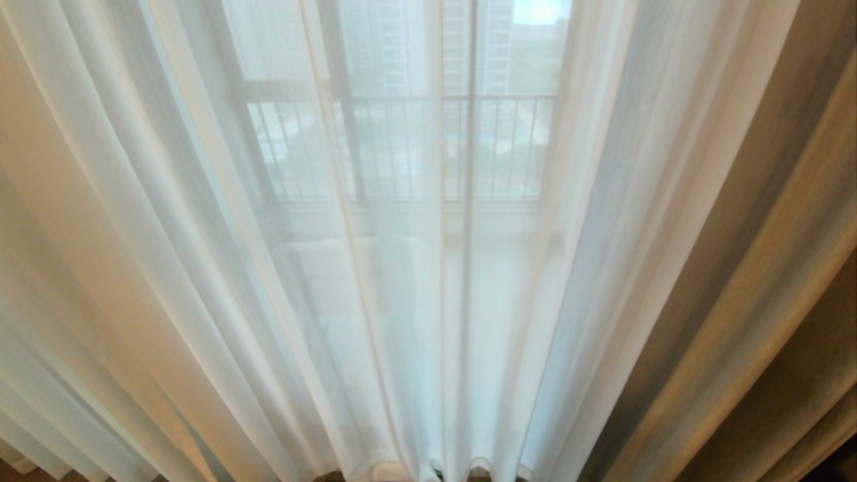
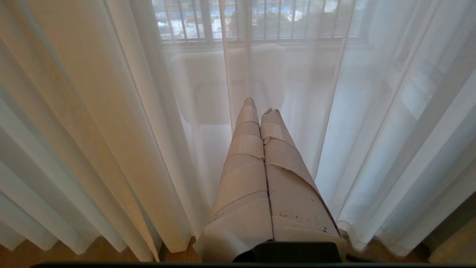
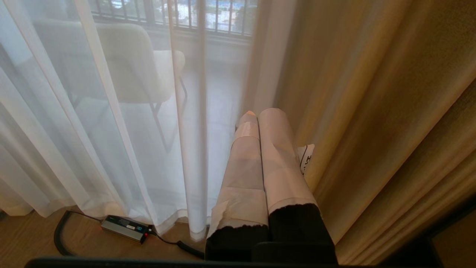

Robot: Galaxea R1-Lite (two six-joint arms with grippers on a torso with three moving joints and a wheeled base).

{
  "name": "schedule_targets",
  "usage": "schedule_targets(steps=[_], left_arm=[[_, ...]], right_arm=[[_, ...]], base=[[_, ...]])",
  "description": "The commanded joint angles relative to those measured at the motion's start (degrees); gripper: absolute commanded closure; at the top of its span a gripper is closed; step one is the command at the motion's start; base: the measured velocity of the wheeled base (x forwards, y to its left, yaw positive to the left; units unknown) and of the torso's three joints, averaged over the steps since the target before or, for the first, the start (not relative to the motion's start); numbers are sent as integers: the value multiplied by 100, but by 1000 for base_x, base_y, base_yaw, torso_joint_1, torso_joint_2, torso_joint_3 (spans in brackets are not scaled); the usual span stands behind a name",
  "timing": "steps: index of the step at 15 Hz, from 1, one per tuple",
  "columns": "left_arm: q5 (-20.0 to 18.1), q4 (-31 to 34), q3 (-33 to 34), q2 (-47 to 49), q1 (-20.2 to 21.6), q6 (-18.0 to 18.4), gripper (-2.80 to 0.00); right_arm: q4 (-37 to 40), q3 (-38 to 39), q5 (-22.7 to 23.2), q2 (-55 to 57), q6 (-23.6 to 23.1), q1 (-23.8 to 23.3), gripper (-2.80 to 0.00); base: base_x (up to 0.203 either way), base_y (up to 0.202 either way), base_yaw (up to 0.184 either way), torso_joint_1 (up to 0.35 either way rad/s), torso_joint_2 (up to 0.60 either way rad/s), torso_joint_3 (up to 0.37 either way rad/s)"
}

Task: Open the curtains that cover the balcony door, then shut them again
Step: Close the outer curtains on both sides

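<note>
sheers [image 1: 375, 281]: thin matt cloth | drapes [image 1: 756, 281]: heavy cloth, seemingly matt

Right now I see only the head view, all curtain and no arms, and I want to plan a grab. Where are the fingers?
Observer: The left gripper is shut, pointing at the white sheers and holding nothing.
Operator: And the right?
Observer: The right gripper is shut too, at the seam where the sheers meet the beige drape.
Operator: Anything on the floor I should avoid?
Observer: Yes, a black power adapter with its cable lies at the sheers' hem, on the wood floor.
Operator: What's behind the fabric?
Observer: A chair shows through the sheers.
</note>
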Motion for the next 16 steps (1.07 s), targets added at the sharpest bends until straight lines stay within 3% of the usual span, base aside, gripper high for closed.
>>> schedule_targets(steps=[1,5,9,16], left_arm=[[6,-1,0,-2,2,2,0],[-2,-1,0,-2,2,2,0],[-2,-1,0,-2,2,2,0],[-2,-1,0,-2,2,2,0]], right_arm=[[-2,0,-5,7,-18,1,0],[80,-583,217,10,-43,1,0],[265,-1920,260,658,-50,1,0],[345,-4791,-937,3472,125,232,0]], base=[[0,0,0,0,0,0],[0,0,0,0,0,0],[0,0,0,0,0,0],[0,0,0,0,0,0]])
